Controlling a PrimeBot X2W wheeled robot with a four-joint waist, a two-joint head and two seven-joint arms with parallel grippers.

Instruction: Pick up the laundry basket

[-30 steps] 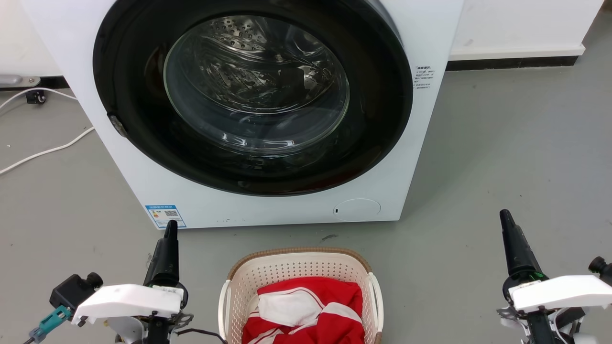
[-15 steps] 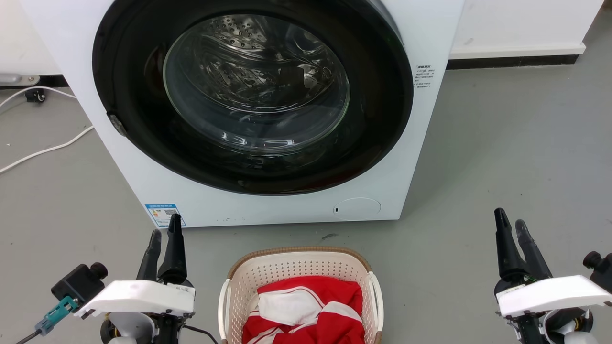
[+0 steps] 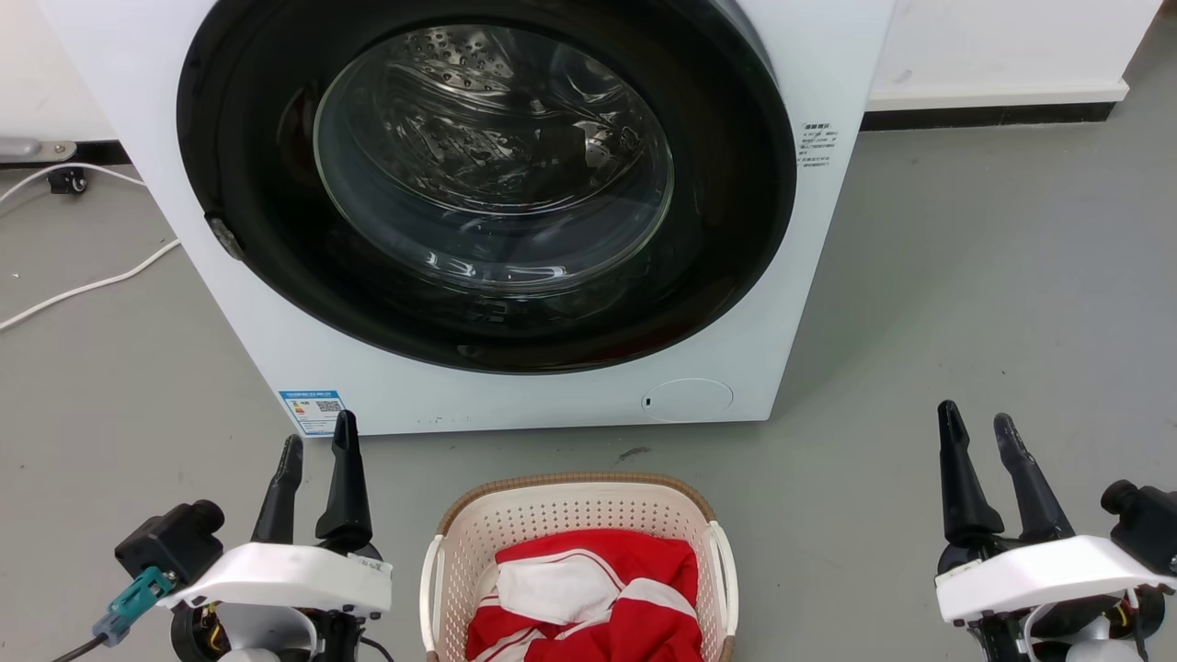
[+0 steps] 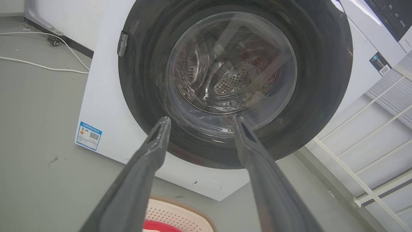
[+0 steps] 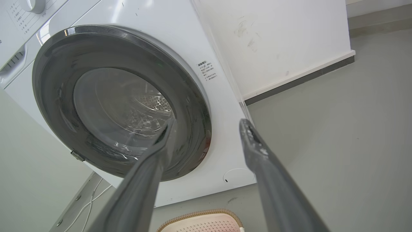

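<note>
The laundry basket [image 3: 570, 515], cream perforated plastic with a brown woven rim and white loop handles, sits on the grey floor at the bottom centre of the head view, holding red and white cloth [image 3: 588, 598]. Its far rim shows low in the left wrist view [image 4: 180, 212] and in the right wrist view [image 5: 206, 222]. My left gripper [image 3: 317, 446] stands open to the basket's left, apart from it, fingers empty. My right gripper [image 3: 975, 423] stands open well to the basket's right, also empty. In both wrist views the fingers [image 4: 151, 154] [image 5: 257, 151] point at the washer.
A white front-loading washer [image 3: 515, 395] with a closed dark round door [image 3: 487, 175] stands just behind the basket. White cables [image 3: 83, 294] lie on the floor at the left. A white wall with a dark skirting [image 3: 993, 115] runs at the back right.
Both grippers have turned: their open fingers were one behind the other in the head view a second ago and now show apart. The left gripper has shifted slightly right, the right one slightly left. The basket has not moved.
</note>
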